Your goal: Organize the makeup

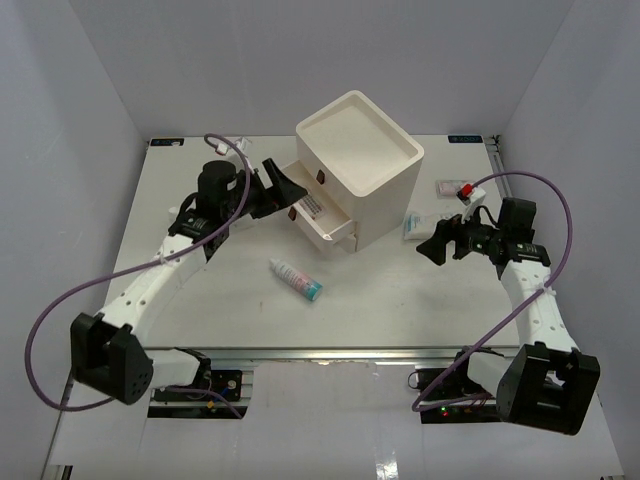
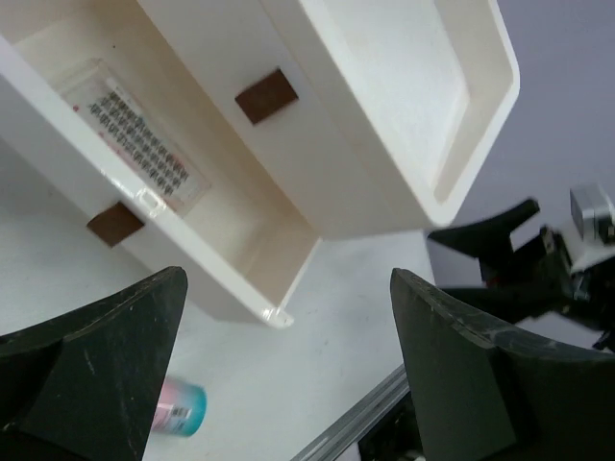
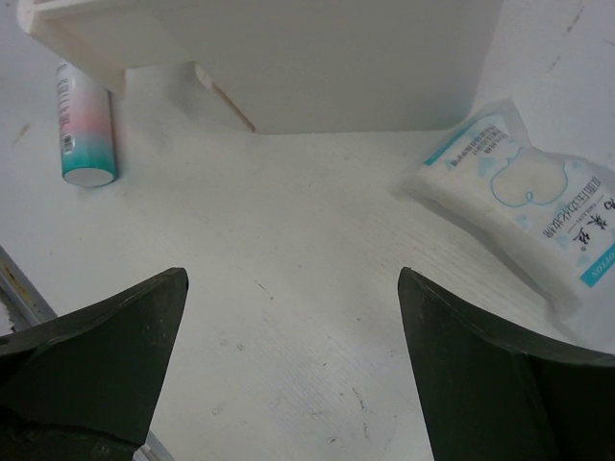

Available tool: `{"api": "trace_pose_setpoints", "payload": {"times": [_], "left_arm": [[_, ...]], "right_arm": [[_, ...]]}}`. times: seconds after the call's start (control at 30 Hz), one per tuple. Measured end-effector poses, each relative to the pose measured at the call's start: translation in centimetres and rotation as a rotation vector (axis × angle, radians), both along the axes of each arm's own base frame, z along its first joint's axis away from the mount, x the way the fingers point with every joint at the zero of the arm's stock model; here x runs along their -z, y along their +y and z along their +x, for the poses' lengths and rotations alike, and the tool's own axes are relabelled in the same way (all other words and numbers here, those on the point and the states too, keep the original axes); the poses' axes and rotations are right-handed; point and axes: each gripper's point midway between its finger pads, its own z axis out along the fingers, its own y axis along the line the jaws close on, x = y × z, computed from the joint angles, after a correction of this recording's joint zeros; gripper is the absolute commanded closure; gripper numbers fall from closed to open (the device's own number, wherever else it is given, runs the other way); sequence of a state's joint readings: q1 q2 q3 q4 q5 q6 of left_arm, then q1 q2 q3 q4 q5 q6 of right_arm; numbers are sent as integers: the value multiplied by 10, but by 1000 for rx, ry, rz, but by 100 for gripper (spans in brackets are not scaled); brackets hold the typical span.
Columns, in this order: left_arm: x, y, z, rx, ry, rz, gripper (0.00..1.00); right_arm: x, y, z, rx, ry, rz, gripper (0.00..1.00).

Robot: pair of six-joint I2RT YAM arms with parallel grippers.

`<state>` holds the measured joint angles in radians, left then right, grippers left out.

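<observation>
Your left gripper (image 2: 286, 283) stands apart, empty, at the open drawer (image 2: 197, 264); your right gripper (image 3: 293, 279) stands apart, empty, near the blue-print sachet (image 3: 519, 192).

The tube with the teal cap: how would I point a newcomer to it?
Start at the big cream drawer box in the middle. Just in front of its open drawer, on the near side, a small white tube lies on its side, alone on the tabletop. Unlike the flat blue-printed sachet right of the box, it is round, with a pink band and a teal cap.
</observation>
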<state>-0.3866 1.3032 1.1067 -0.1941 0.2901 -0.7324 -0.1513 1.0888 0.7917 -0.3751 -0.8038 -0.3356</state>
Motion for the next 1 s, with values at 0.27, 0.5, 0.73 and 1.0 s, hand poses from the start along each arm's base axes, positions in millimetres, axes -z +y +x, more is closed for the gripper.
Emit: {"api": "trace_pose_setpoints", "payload": {"times": [0.27,0.5,0.73,1.0], "left_arm": [[-3,31,-67,98,-262,140,3],[26,54,-82,74,-337,262,2],[31,64,-88,46,-378,290,2],[31,68,-85,23,-384,309,2]], "right_arm": [[-10,-48,72,362,115,-42,6],[3,-94,135,707,239,-42,10],[16,-138,210,948,265,-116,10],[16,-126,264,670,181,-307,10]]}}
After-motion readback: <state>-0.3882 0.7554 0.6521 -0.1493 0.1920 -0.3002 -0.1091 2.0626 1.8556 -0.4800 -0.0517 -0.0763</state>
